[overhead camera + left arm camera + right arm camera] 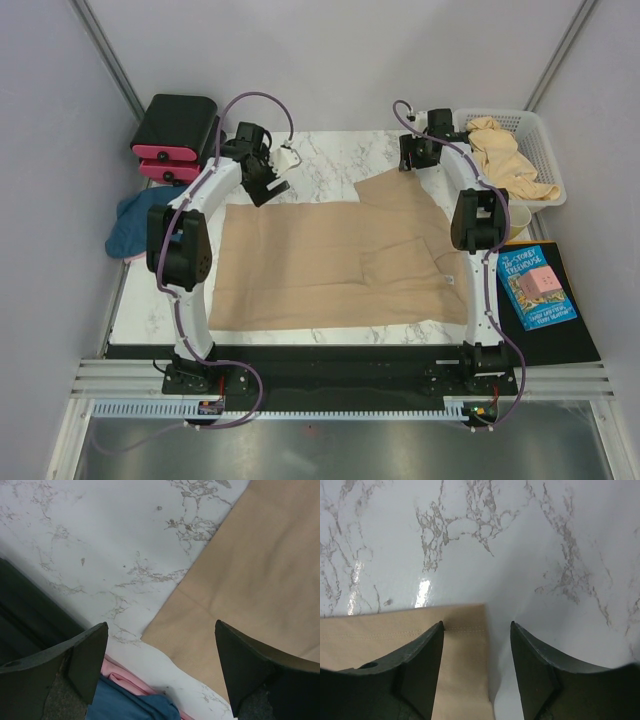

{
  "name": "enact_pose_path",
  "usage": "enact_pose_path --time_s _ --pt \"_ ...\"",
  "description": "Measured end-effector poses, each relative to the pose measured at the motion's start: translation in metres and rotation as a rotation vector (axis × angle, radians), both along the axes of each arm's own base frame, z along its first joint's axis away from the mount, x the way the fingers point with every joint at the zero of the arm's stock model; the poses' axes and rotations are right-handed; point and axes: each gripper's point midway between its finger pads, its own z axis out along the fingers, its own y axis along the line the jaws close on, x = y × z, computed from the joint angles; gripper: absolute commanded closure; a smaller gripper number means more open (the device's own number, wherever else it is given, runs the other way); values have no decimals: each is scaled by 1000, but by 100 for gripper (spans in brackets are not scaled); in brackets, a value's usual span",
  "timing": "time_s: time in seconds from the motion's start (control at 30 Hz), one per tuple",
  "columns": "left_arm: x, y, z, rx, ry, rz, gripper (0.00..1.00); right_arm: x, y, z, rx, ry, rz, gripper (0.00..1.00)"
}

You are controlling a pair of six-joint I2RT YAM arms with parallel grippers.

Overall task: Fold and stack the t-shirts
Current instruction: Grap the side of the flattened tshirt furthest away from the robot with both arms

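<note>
Nearest to us, a big tan t-shirt (330,265) lies flat on the white table (330,160). It covers most of the middle. Its near edge runs close to the near edge of the table. One short sleeve lies folded in on the right side.

To the right, on the table, we see a blue book (535,285) with a small pink block (543,281) on top of it.

At the left edge of the table is a blue t-shirt (135,225), all bunched up. From the left wrist camera we see a pink t-shirt (120,677) peeking out from under it.

A bit farther back, the left gripper (161,625) hangs over the far left corner of the tan t-shirt. Its two fingers are spread very wide. It has hold of nothing.

The right gripper (476,625) is over the far right part of the tan t-shirt, where the other sleeve sticks out. Its fingers are about half apart. The sleeve corner lies flat in the gap, next to the left finger. The fingers have not pinched it.

Farthest back on the right is a white basket (545,150) with a heap of tan t-shirts (505,155) in it. Far back on the left are the black-and-pink boxes (172,135), one on top of the other.
</note>
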Motion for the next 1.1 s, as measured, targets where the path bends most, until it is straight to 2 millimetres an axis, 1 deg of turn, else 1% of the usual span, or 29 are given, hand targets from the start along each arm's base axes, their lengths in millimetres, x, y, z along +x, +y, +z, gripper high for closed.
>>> enact_pose_path --time_s 0.2,0.33,0.5,0.53,0.6,0.63,0.67,0.73,0.8,0.87,0.9,0.93,0.97,1.0,1.1 --pt "-8 9 -14 60 28 -34 6 3 6 0 23 -14 15 41" --pt "-7 13 -17 72 33 -46 6 5 12 0 26 -22 22 45" --pt "-4 19 -25 80 46 -42 7 5 23 0 23 -29 40 52" --pt "-4 21 -27 81 50 -40 7 5 26 -1 21 -30 46 56" --pt "-2 26 -32 85 60 -34 7 4 32 -1 16 -30 56 59" --pt "-2 28 -34 85 63 -32 7 3 34 -2 11 -31 61 64" --pt "0 30 -35 86 64 -29 7 3 36 -3 6 -32 65 66" --pt "2 33 -34 84 62 -24 7 3 38 -4 -4 -38 70 66" --pt "5 35 -33 79 56 -19 7 4 37 -4 -17 -41 65 68" --pt "8 35 -32 76 50 -17 7 4 36 -4 -30 -45 61 75" --pt "8 35 -33 75 50 -16 7 5 35 -4 -33 -46 58 80" --pt "9 36 -34 74 50 -16 8 5 34 -4 -36 -46 55 93" --pt "9 35 -36 71 55 -18 9 4 35 -4 -36 -45 55 98" --pt "9 35 -39 68 59 -19 10 4 35 -4 -41 -47 58 100" --pt "11 35 -49 61 71 -26 10 4 34 -3 -61 -51 53 100"
